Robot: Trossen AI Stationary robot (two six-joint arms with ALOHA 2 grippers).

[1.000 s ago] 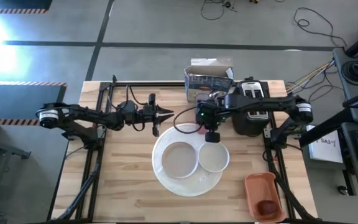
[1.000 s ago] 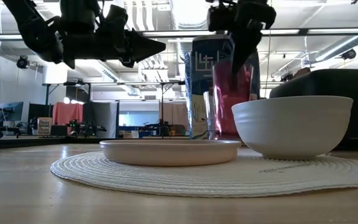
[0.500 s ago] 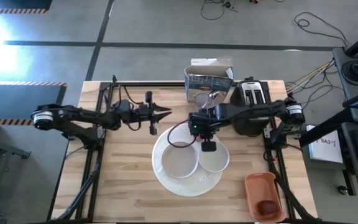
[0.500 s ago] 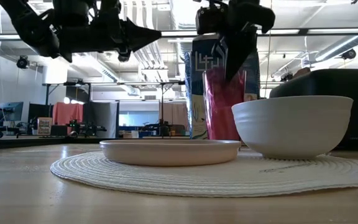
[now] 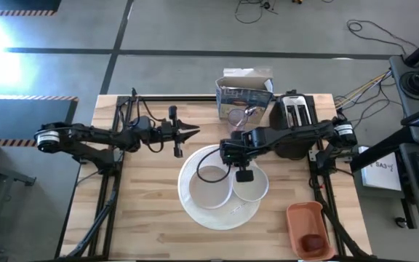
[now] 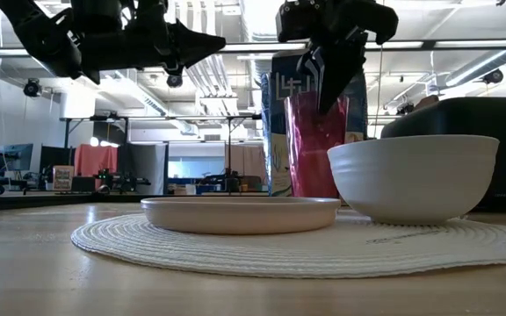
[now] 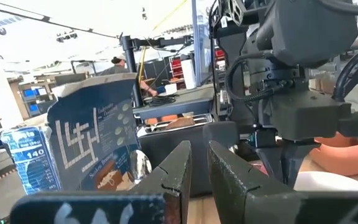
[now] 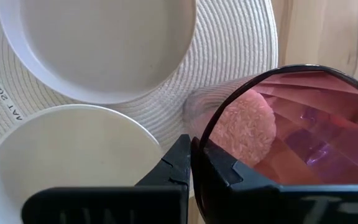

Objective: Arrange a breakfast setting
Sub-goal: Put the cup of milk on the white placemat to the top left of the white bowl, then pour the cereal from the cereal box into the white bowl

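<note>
Over the woven white placemat (image 5: 228, 212), right gripper (image 8: 190, 163) hangs above the table, fingers clenched on the rim of the translucent pink cup (image 8: 294, 124); one finger inside the rim, one outside. Cup is held off the table, over the mat's back edge, just behind the plate and bowl; in the low view the cup (image 6: 316, 145) shows behind the bowl, in front of the blue cereal box (image 6: 284, 88). Large white plate (image 5: 209, 187) sits on the mat, small white bowl (image 5: 252, 185) just beside it toward the robot's right, also on the mat; whether they touch is unclear. Both look empty in the right wrist view.

Left gripper (image 5: 193, 131) hovers over bare wood, well apart from the mat on the left side, fingers nearly together with a narrow gap, grasping nothing.

Black toaster (image 5: 294, 125) stands at the back right of the table, beside the cereal box (image 5: 243, 94). Orange-red tray (image 5: 308, 227) lies at the front right corner with a dark red round fruit (image 5: 313, 242) in it. Wooden table (image 5: 151, 218) carries it all.
</note>
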